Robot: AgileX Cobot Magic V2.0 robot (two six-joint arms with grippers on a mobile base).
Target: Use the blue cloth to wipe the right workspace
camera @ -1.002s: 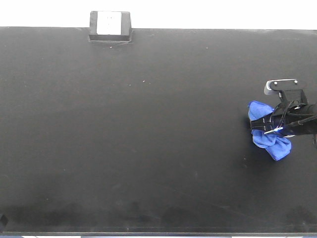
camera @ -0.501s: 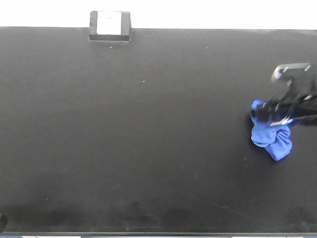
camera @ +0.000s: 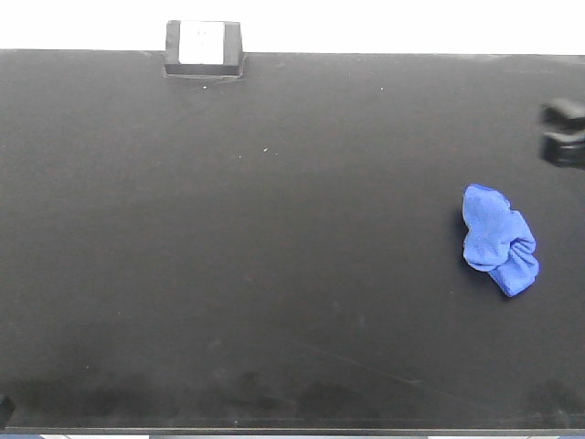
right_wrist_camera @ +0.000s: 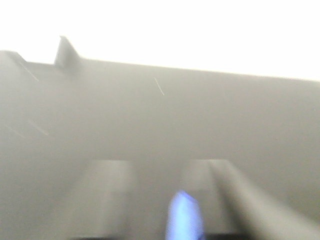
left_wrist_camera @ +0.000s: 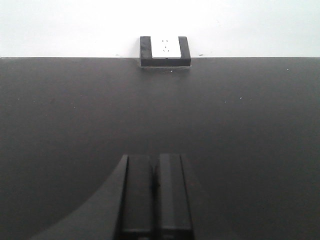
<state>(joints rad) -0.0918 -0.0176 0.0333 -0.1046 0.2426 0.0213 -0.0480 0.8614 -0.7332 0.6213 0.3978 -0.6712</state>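
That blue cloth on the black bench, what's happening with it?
Nothing holds the blue cloth right now. It lies bunched on the right side of the black benchtop, apart from the right gripper, which sits blurred at the frame's right edge. The left gripper is shut and empty, pointing toward a small black block.

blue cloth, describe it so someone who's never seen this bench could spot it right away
On the wide matte black benchtop, look toward the right edge, about halfway down. The small royal-blue bunched microfibre cloth lies there loose, the only coloured thing; the small black block with a white face sits at the far edge.
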